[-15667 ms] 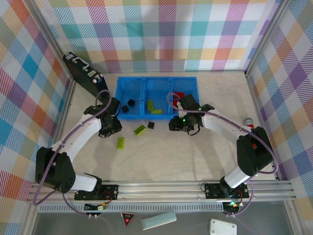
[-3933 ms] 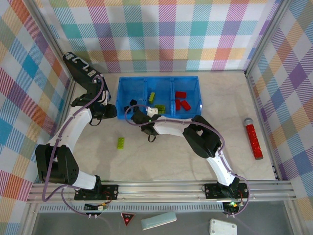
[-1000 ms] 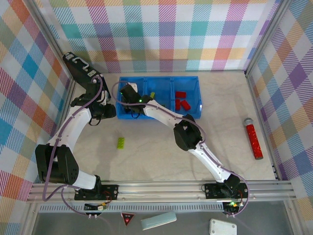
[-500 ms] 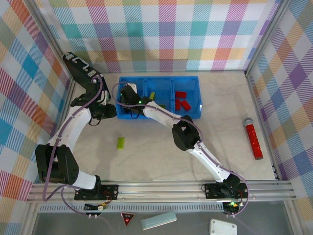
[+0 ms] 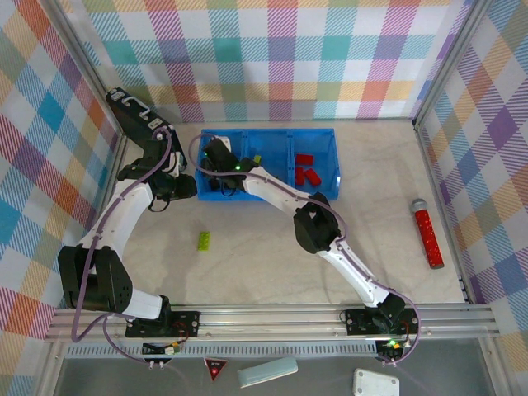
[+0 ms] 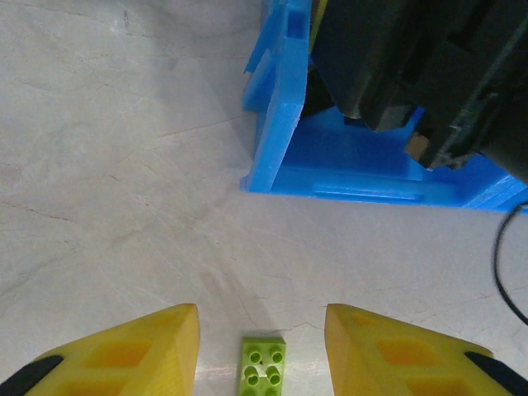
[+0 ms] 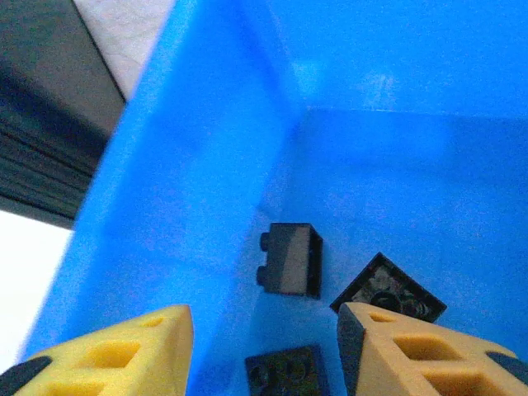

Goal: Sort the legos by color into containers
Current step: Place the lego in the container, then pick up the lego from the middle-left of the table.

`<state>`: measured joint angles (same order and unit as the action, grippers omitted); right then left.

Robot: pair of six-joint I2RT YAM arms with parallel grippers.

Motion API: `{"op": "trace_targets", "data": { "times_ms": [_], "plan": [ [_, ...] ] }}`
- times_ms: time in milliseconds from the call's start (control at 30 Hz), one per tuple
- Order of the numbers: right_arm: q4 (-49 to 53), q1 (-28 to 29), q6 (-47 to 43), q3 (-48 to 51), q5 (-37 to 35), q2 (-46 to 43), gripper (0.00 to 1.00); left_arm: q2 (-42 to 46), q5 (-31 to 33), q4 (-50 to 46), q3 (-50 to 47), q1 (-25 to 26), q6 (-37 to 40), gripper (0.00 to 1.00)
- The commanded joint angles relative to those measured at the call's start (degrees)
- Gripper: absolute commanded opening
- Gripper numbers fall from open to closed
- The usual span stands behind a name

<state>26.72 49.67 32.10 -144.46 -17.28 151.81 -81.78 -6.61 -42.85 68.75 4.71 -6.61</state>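
The table (image 5: 272,264) carried a blue tray (image 5: 268,132) near the far wall, its long side running left to right and split into three compartments. A black case (image 5: 136,120) stood at the tray's far-left side, and its white marks were too small to read.

The right gripper (image 7: 264,318) hung over the left compartment (image 5: 205,142), jaws apart and holding nothing. Three black bricks lay on the floor below it. One (image 7: 290,258) was tipped on its side with its studs facing the tray wall, one (image 7: 388,289) sat studs up beside the right finger, and a third (image 7: 280,373) lay between the fingers.

The left gripper (image 6: 262,318) hovered over the table just left of the tray, also open and empty. A green brick (image 6: 262,375) lay studs up on the bare table short of the tray's near-left corner. In the wrist view it sat between the two yellow fingers without touching either, and its long axis pointed toward the tray.

A red cylinder (image 5: 427,233) lay well off to the right, its grey tip toward the far wall. Three red bricks (image 5: 305,158) sat in the right compartment. A second green brick (image 5: 256,160) showed in the middle one.
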Motion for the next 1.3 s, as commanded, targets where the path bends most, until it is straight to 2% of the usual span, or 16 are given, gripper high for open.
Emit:
{"op": "trace_targets", "data": {
  "times_ms": [0, 267, 600, 933, 1267],
  "plan": [
    [5.32, 0.93, 0.37, -1.47, 1.81, -6.32, 0.51, 1.36, -0.77, 0.95, 0.06, -0.93, -0.46, 0.44],
    [17.94, 1.13, 1.88, 2.51, 7.73, -13.83, 0.51, 0.7, -0.74, 0.49, -0.02, -0.89, -0.42, 0.44],
    [25.2, 1.08, -0.85, 16.36, 14.25, -26.62, 0.54, -2.07, -4.11, -0.03, -0.57, -0.84, -0.99, 0.45],
    [19.86, 0.71, -1.98, 40.44, 12.63, -42.43, 0.53, -5.57, -3.93, -6.41, 0.89, 1.66, -4.37, 0.49],
    [16.75, -0.52, -2.56, 51.59, 11.31, -48.51, 0.53, -5.89, 1.02, -6.39, -5.72, 6.78, -9.52, 0.54]
  ]
}}
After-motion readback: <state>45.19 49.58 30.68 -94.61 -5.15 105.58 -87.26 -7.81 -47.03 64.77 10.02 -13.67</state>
